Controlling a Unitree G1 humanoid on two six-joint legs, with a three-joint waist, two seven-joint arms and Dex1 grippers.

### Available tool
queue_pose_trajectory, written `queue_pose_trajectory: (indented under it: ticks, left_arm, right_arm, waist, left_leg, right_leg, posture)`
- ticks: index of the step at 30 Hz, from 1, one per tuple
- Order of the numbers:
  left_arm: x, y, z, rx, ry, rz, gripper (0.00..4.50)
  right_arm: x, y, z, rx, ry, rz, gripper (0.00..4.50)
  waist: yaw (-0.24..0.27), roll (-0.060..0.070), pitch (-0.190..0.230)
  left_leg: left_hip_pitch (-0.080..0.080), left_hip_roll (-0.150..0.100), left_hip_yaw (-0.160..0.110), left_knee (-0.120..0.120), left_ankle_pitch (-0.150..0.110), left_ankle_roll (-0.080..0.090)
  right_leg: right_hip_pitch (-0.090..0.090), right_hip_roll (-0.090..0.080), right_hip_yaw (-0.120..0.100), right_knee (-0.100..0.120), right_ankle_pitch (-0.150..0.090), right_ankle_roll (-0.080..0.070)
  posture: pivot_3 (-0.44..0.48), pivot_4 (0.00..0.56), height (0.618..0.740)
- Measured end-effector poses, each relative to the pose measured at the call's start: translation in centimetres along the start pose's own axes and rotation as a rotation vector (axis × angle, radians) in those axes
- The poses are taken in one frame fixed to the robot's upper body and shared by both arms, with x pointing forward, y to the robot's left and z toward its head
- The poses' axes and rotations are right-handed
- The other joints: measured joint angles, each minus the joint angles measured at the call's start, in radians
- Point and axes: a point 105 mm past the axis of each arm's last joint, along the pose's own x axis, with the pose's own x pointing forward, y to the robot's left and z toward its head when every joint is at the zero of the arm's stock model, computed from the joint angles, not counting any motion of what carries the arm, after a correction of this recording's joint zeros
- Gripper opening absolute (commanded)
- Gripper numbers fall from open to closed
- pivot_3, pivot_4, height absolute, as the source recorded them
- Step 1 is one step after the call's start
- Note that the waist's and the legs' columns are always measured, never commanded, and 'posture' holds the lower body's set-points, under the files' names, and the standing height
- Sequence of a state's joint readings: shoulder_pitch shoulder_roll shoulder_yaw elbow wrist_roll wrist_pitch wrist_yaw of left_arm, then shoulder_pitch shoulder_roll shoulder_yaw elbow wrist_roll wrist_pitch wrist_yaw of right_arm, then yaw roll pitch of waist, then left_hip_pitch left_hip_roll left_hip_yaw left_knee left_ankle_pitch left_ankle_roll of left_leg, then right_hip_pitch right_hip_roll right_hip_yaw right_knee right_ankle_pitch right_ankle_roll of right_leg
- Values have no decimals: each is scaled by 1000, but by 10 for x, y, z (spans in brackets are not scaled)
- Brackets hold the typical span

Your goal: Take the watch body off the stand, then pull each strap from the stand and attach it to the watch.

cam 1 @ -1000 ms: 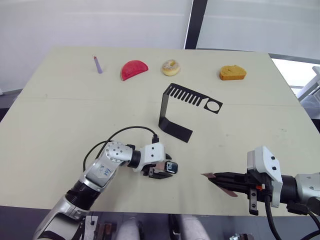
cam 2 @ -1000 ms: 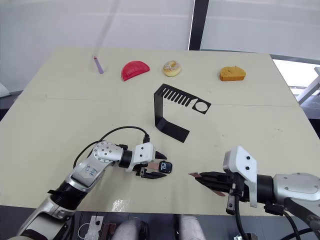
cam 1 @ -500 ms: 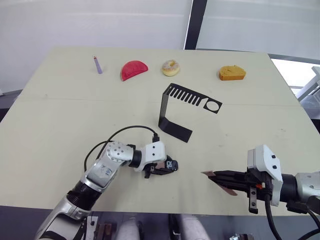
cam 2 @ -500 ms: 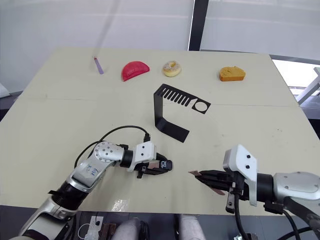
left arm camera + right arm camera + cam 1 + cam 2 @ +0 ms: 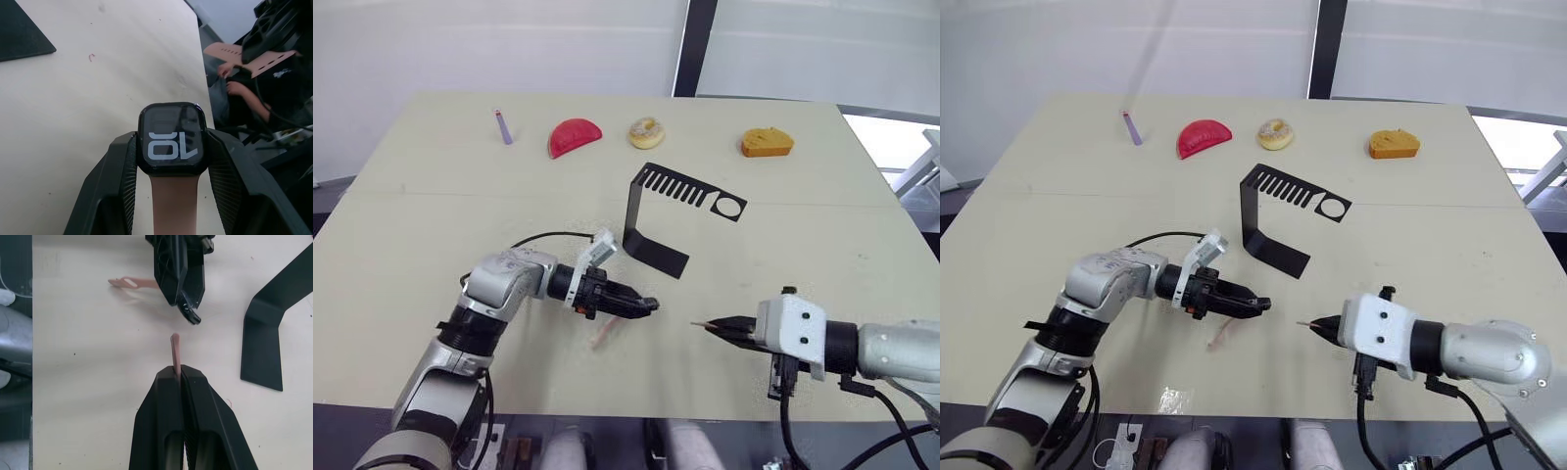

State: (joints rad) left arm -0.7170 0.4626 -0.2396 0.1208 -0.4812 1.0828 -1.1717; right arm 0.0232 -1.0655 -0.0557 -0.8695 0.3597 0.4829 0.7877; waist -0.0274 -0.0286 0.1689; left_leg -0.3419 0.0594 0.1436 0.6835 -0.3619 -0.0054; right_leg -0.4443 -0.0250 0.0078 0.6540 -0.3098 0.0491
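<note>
My left gripper [image 5: 641, 305] is shut on the watch body [image 5: 171, 138], a small black square case whose screen shows light digits. One pink-beige strap [image 5: 602, 336] is joined to the case and hangs down from it onto the table. To its right, my right gripper [image 5: 720, 327] is shut on the other strap [image 5: 175, 350], held edge-on with its free end pointing at the left gripper across a short gap. The black stand [image 5: 651, 230] sits behind them mid-table, its slotted arm and ring bare.
Along the far side of the table [image 5: 822, 225] lie a purple stick [image 5: 504, 127], a red half-round piece [image 5: 574, 136], a doughnut [image 5: 646, 131] and an orange bread-like piece [image 5: 767, 143]. A black cable loops by my left wrist.
My left gripper has turned and risen a little, the attached strap now dangling below it. My right gripper has rolled, turning its strap edge-on, and moved left toward the watch.
</note>
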Motion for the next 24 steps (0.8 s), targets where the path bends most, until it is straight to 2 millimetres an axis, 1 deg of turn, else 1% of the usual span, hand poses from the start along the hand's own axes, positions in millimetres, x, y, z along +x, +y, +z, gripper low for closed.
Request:
queue_pose_trajectory:
  ticks: [5, 8, 16, 24]
  left_arm:
    - [0, -2, 3, -24, -4, -14, 1590]
    - [1, -2, 3, -33, -5, -18, 1590]
    - [4, -3, 3, -47, -7, -22, 1590]
    - [6, -4, 3, -53, -12, -30, 1590]
  right_arm:
    - [10, -6, 0, -129, 13, -51, 0]
    - [16, -5, -2, -131, 9, -62, 0]
    - [27, -9, 1, -159, -9, -101, 0]
    - [29, -11, 0, -185, 8, -118, 0]
  waist:
    - [0, 0, 0]
    - [0, 0, 0]
    - [0, 0, 0]
    - [0, 0, 0]
  left_leg:
    - [0, 0, 0, 0, 0, 0]
    - [1, 0, 0, 0, 0, 0]
    - [2, 0, 1, 0, 0, -1]
    - [2, 0, 1, 0, 0, -1]
  right_leg:
    - [0, 0, 0, 1, 0, -1]
    - [0, 0, 0, 1, 0, -1]
    - [0, 0, 0, 3, -1, -1]
    - [0, 0, 0, 3, -1, -1]
  posture:
    - [0, 150, 737]
    - [0, 150, 737]
    - [0, 150, 737]
    - [0, 150, 737]
